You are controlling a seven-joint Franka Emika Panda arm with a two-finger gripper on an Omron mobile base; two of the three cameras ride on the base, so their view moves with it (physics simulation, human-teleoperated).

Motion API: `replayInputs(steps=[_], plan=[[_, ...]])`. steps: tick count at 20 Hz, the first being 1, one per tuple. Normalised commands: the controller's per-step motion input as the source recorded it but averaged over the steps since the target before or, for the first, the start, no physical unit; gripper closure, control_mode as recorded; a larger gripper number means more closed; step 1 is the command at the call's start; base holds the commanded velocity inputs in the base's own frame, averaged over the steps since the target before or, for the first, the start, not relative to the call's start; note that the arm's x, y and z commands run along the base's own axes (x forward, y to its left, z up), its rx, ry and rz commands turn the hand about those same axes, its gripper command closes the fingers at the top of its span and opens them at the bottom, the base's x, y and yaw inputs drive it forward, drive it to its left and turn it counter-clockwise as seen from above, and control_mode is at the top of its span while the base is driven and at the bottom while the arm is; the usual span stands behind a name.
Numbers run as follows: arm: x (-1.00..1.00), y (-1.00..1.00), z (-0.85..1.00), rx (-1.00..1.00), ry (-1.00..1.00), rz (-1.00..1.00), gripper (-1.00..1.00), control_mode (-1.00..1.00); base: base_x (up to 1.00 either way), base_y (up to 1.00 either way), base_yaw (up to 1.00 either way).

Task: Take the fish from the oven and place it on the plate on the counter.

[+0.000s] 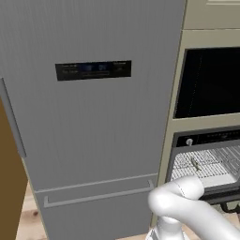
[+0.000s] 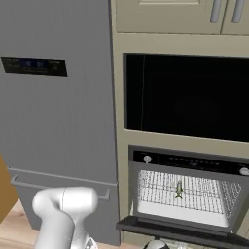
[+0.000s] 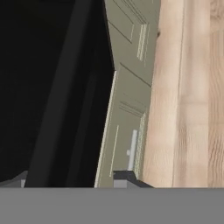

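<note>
The oven (image 2: 194,160) stands open, its door (image 2: 180,229) folded partly down. On the silvery wire rack (image 2: 160,192) inside lies the small greenish fish (image 2: 179,188), also seen as the fish (image 1: 194,164) from the left. My arm (image 1: 187,206) bends down below the oven door. In the hand view my gripper (image 3: 70,183) is open, its fingertips (image 3: 124,177) set wide apart. A dark bar of the oven door (image 3: 57,109) runs between them; I cannot tell whether they touch it. The plate and the counter are out of view.
A tall grey fridge (image 1: 93,131) stands left of the oven. A black-windowed unit (image 2: 189,97) sits above it in beige cabinetry. The hand view looks down at a beige cabinet panel (image 3: 127,100) and light wood floor (image 3: 197,109).
</note>
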Motion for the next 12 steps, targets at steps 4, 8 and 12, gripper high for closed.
replayInputs(steps=[4, 8, 12], plan=[[-0.94, -0.47, 0.09, 0.09, -0.16, -0.02, 1.0, -1.0, 0.0, 0.0, 0.0], [-0.55, -0.37, 0.42, 0.09, -0.2, -0.07, 1.0, -1.0, 0.0, 0.0, 0.0], [-0.09, -0.06, 0.29, 0.01, -0.07, -0.1, -1.0, -1.0, 0.0, 0.0, 0.0]])
